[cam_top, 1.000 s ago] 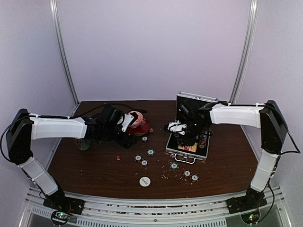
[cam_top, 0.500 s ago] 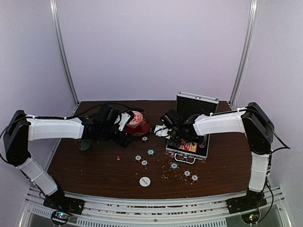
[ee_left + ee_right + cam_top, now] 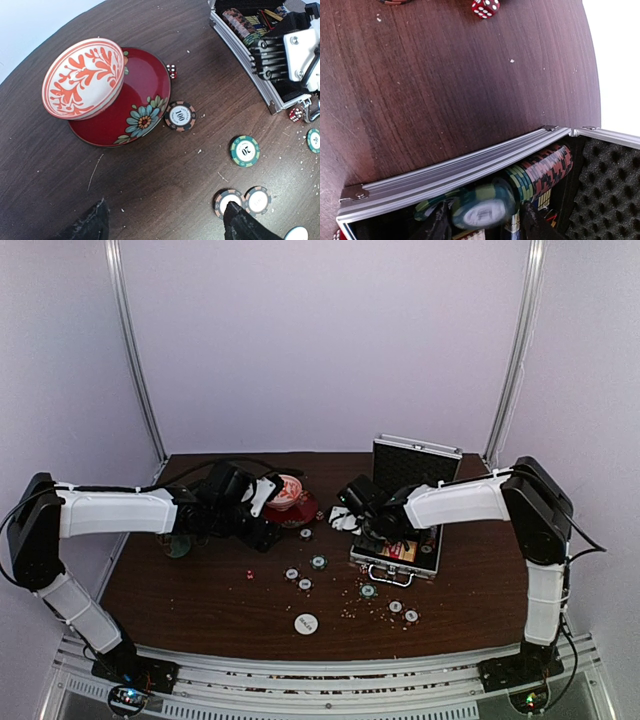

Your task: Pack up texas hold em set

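Observation:
The silver case (image 3: 392,558) lies open right of centre, its lid (image 3: 416,464) upright. My right gripper (image 3: 482,220) hangs over the case's left rim (image 3: 455,169), open. A blurred green chip (image 3: 482,207) sits loose between its fingers, beside the row of stacked chips (image 3: 545,167). My left gripper (image 3: 167,225) is open wide over bare table, with nothing between its fingers. Two chips (image 3: 227,199) lie by its right fingertip. A "100" chip (image 3: 180,116) rests against the saucer and a "20" chip (image 3: 245,150) lies further right. A white disc (image 3: 305,622) and more chips (image 3: 368,591) lie near the front.
The red-white bowl (image 3: 82,77) tilts on its red saucer (image 3: 145,95) at back centre. A red die (image 3: 171,71) lies right of the saucer, another (image 3: 295,114) lies by the case, and a third (image 3: 249,575) lies left of the chips. A greenish cup (image 3: 178,544) stands under the left arm.
The right arm shifted a little left over the case's left rim, and its jaws widened round the green chip. The left arm barely moved.

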Action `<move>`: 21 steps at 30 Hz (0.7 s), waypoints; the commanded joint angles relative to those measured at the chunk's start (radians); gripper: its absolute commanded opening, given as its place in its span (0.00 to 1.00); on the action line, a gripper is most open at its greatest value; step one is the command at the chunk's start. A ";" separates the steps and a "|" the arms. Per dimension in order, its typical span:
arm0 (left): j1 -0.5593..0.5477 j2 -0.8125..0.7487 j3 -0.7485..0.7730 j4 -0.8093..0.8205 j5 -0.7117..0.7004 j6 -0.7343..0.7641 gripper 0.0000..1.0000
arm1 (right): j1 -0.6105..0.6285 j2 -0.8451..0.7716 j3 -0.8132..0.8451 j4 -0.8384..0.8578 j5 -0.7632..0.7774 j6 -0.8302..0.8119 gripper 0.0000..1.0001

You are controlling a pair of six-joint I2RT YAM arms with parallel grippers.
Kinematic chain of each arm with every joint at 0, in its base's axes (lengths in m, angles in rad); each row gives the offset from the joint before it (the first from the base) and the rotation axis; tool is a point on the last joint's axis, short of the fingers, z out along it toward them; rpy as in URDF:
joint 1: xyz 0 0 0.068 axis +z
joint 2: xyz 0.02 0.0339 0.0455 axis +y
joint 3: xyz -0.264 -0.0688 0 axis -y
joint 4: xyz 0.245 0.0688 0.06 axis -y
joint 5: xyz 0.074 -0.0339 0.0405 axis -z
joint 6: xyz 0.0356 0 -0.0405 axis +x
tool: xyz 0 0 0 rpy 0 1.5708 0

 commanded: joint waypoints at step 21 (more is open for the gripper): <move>0.009 -0.016 0.011 0.034 0.034 -0.011 0.81 | -0.085 -0.034 0.099 -0.149 -0.322 0.116 1.00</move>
